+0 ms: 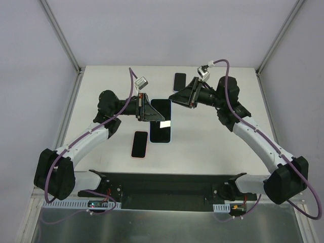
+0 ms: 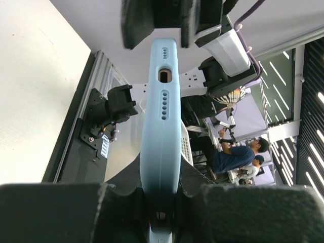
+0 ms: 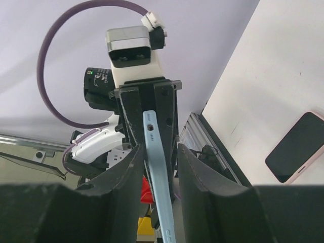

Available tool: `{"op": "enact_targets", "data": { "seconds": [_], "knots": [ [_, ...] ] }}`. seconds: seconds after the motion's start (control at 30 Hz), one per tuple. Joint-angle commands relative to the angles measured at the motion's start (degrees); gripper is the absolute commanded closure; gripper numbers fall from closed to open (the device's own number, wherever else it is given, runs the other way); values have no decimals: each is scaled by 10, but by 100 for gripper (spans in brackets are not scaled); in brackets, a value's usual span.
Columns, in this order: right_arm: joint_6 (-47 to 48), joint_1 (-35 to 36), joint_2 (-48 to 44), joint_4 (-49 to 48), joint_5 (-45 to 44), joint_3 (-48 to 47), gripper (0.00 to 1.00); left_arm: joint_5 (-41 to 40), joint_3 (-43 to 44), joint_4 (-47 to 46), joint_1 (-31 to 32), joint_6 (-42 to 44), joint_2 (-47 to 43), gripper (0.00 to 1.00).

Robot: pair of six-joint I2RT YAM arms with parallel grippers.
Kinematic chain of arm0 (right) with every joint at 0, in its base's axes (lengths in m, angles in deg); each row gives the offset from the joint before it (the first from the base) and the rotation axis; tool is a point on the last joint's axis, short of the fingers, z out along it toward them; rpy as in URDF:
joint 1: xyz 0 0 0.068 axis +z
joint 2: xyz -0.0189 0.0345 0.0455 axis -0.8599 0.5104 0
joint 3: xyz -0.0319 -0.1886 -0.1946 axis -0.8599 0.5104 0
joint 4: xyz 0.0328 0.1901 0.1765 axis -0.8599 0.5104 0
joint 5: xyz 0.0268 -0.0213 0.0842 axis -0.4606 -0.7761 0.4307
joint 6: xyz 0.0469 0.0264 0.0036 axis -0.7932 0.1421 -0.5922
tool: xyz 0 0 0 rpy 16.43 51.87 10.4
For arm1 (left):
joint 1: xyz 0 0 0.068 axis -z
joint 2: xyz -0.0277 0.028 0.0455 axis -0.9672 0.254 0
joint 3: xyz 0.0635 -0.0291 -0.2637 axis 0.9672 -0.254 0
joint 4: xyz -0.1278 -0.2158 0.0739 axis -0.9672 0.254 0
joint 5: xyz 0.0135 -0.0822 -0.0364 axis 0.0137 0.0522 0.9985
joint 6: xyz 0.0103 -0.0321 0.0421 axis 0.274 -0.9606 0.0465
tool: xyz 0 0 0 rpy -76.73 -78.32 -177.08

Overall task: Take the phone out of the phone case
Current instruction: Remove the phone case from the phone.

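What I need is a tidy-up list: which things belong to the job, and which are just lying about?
Job: phone, blue case, left gripper, right gripper.
Lying about: pink-cased phone, far phone.

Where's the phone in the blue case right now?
Seen from above, the phone in the blue case is in the middle of the table, its left edge pinched by the left fingers, with the right fingers at its far end.
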Motion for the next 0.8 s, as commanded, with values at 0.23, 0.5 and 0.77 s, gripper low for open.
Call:
{"op": "enact_targets", "data": {
  "seconds": [0.23, 0.5, 0.77],
  "knots": [
    [-29, 0, 2, -67, 24, 16, 82, 4, 34, -39, 7, 9, -23, 100],
    [-46, 6, 2, -95, 31, 27, 80, -2, 32, -39, 6, 9, -23, 100],
    [-43, 11, -1, -97, 29, 38, 74, -4, 34, -39, 6, 9, -22, 100]
  ]
}}
